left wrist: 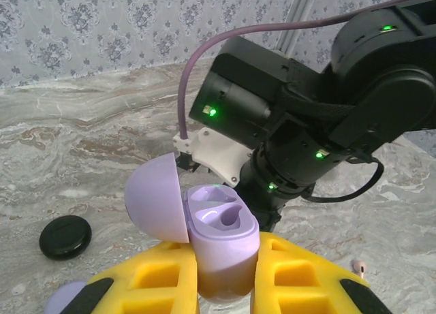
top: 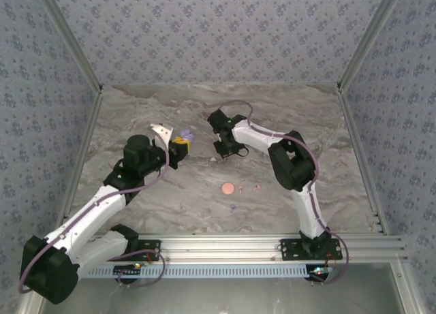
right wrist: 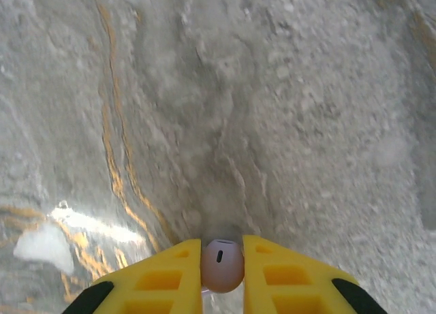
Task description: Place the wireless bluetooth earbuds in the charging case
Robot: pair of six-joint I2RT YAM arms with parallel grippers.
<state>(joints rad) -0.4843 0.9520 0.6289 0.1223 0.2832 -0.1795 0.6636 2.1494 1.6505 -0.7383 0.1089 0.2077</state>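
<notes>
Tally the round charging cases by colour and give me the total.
Lilac case: 2
Black case: 1
Pink case: 1
Total: 4

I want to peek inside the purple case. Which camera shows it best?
The left wrist view: the purple case sits close up between the yellow jaws, lid open, its hollow inside visible. In the top external view it is a tiny purple speck.
</notes>
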